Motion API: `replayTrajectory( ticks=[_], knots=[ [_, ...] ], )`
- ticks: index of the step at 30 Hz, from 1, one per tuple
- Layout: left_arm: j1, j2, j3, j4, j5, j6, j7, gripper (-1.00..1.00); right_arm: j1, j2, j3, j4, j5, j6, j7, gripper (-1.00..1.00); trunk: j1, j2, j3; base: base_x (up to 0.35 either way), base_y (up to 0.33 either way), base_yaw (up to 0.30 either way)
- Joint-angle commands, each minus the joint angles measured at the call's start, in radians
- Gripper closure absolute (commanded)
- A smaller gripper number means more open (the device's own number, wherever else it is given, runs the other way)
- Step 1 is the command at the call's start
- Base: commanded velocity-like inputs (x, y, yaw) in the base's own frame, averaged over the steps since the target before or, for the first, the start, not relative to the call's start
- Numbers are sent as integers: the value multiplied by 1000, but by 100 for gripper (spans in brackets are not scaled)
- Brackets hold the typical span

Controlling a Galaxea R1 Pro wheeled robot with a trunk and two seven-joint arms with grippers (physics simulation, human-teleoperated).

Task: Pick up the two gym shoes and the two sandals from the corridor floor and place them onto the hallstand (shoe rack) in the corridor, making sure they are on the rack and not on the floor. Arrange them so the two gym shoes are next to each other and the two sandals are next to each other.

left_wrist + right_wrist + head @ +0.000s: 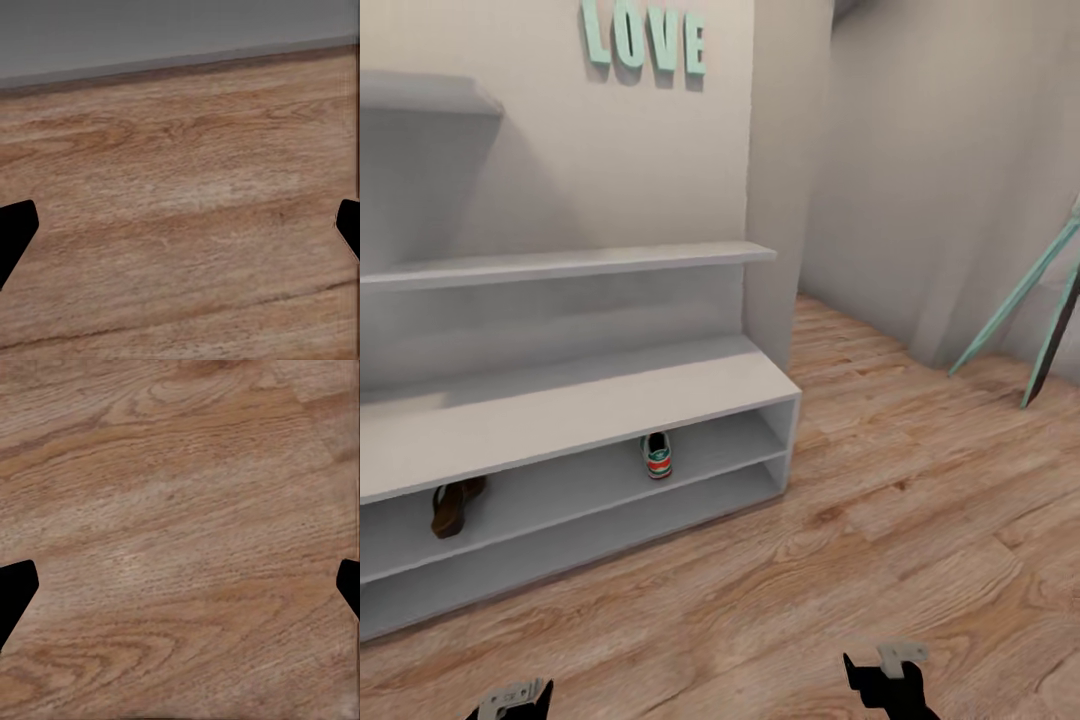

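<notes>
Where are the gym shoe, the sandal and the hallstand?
gym shoe [658, 456]: head view, heel end.
sandal [452, 506]: head view, strap upper.
hallstand [560, 405]: head view, bare bench top.

Mint-green letters "LOVE" [644, 42], mounted on the beige wall [610, 160]

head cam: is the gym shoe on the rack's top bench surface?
No. The gym shoe sits inside the upper open shelf under the bench top of the hallstand, with a sandal further along the same shelf.

hallstand [560, 410] cut off left, sandal [455, 503] half-hidden
</notes>
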State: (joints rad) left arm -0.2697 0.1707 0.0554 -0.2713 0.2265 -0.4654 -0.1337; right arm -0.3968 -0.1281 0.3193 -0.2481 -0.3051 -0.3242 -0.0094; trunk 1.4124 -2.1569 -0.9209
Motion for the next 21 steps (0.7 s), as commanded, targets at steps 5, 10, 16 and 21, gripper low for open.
replayTrajectory(
  ticks=[5,10,16,21],
  knots=[
    [0,-11,5,4,-25,-7,23,-100,-1,-1,8,2,-73,-4,12,-100,-19,35,20,0,0,-244],
    [0,-12,4,4,-32,-9,28,-100,1,-1,7,1,-88,-5,12,-100,-19,35,25,0,0,-244],
    [0,-12,4,4,-35,-10,27,-100,1,-4,6,1,-94,-8,7,-100,-19,35,31,0,0,-244],
    [1,-11,4,4,-94,-12,21,-100,1,-4,6,1,-95,-9,5,-100,-19,35,36,0,0,-244]
  ],
)
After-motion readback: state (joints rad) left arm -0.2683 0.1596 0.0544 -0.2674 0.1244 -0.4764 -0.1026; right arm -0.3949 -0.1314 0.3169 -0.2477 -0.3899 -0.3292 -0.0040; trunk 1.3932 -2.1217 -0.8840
